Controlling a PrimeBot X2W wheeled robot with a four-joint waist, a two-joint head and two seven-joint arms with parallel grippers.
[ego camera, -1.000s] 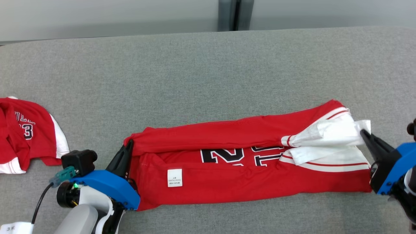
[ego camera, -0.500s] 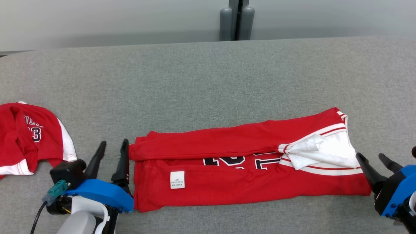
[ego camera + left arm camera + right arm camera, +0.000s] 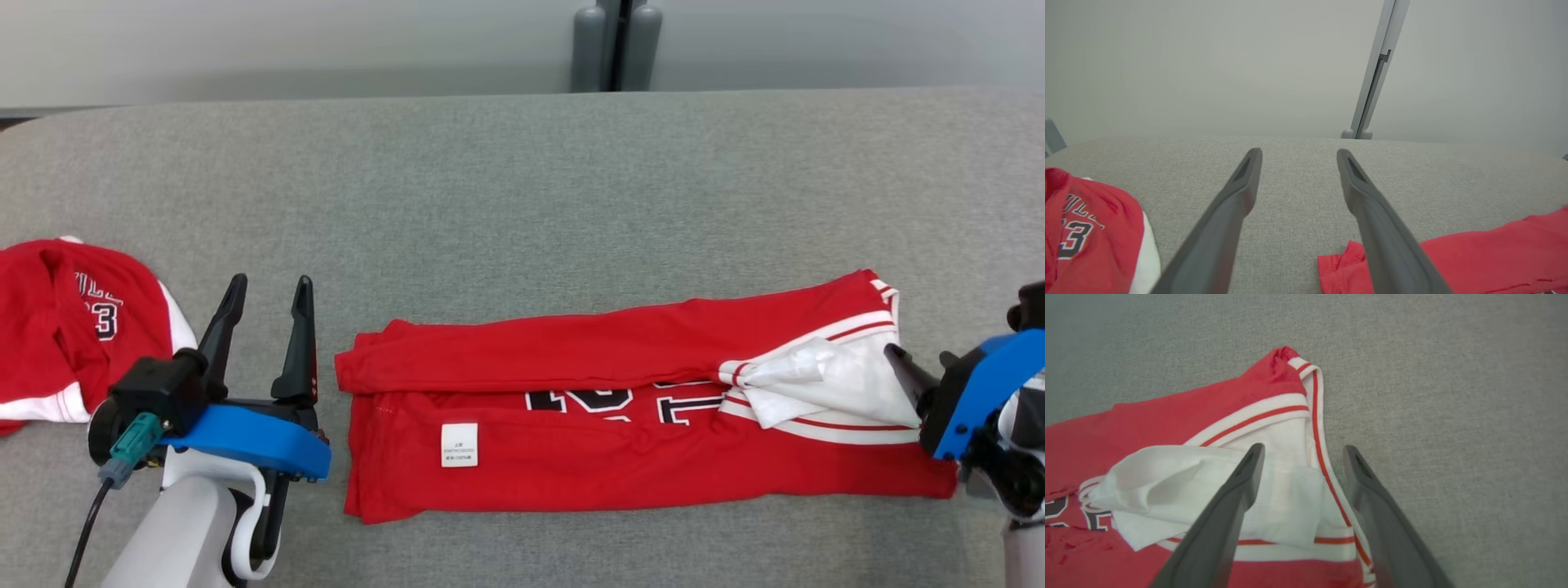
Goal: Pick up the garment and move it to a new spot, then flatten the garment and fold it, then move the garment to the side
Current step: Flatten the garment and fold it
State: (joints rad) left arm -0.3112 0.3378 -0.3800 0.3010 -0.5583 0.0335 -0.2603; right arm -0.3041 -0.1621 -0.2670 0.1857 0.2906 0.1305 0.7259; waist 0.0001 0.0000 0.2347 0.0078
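The garment point(image 3: 620, 465) is a red jersey with white trim and black numbers. It lies folded into a long strip on the grey table point(image 3: 522, 188), and nothing holds it. My left gripper point(image 3: 270, 286) stands open just left of its left end, fingers apart and empty. In the left wrist view the left gripper point(image 3: 1299, 152) points across bare cloth, with the garment's corner point(image 3: 1474, 257) at the lower right. My right gripper point(image 3: 918, 359) is open at the white right end. Seen from the right wrist, the right gripper point(image 3: 1301, 447) straddles the garment's white hem point(image 3: 1167, 420) from above.
A second red jersey point(image 3: 73, 327) lies crumpled at the table's left edge, also visible as a red jersey point(image 3: 1081, 232) in the left wrist view. A grey post point(image 3: 616, 45) stands behind the table's far edge, with a pale wall beyond.
Both grippers opened and let go of the garment's ends. The lifted white end dropped onto the table. My left gripper drew back to the left. The head camera shifted.
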